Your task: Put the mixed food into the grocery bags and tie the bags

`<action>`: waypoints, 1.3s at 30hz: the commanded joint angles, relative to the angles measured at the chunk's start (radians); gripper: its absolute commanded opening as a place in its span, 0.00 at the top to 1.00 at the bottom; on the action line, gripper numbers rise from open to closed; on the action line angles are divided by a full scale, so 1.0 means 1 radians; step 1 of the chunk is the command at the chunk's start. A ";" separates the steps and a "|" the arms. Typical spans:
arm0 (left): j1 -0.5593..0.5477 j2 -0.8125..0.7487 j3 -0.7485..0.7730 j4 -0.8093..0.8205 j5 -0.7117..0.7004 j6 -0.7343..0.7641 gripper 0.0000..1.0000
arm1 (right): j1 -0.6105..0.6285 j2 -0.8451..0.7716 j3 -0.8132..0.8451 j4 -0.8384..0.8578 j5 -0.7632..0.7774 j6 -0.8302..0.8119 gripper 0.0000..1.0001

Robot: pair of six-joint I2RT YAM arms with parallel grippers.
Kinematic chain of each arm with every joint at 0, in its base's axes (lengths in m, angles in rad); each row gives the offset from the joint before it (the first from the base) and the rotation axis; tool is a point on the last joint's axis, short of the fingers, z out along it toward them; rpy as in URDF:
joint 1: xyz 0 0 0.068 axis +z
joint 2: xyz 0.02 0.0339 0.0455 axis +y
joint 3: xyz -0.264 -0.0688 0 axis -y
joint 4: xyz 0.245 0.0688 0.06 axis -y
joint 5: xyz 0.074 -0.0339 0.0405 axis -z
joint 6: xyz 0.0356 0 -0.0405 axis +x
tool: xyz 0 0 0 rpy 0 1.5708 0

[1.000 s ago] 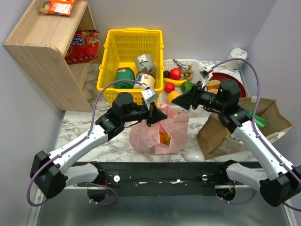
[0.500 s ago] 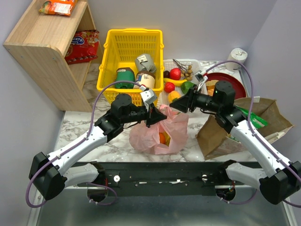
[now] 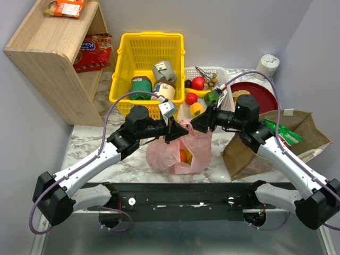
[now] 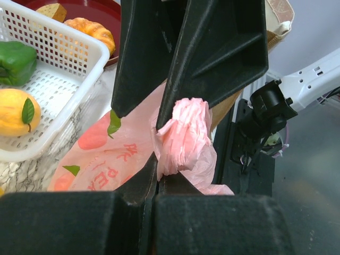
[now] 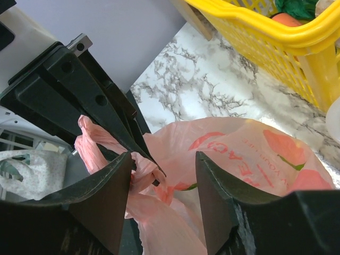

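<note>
Where the pink plastic bag (image 3: 183, 151) sits on the marble table (image 3: 212, 170) between the arms: left gripper (image 3: 171, 131) clamped shut on the bag's bunched handle (image 5: 93, 146), holding it raised. Right gripper (image 5: 163, 159): jaws parted, empty, facing the left one. The handle strand lies just ahead, toward its left finger, slanting across the gap. Change: right gripper has come leftward from over the white tray (image 3: 223, 71); left gripper unmoved.
</note>
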 commanded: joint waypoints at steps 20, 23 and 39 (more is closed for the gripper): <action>-0.003 -0.064 0.011 -0.075 -0.087 0.034 0.48 | 0.027 -0.102 0.063 -0.180 0.228 -0.135 0.99; -0.003 -0.090 0.014 -0.095 -0.101 0.048 0.41 | 0.027 -0.113 0.069 -0.197 0.238 -0.141 0.99; -0.004 0.065 0.192 -0.156 0.031 0.062 0.05 | 0.027 -0.134 0.075 -0.199 0.167 -0.155 0.99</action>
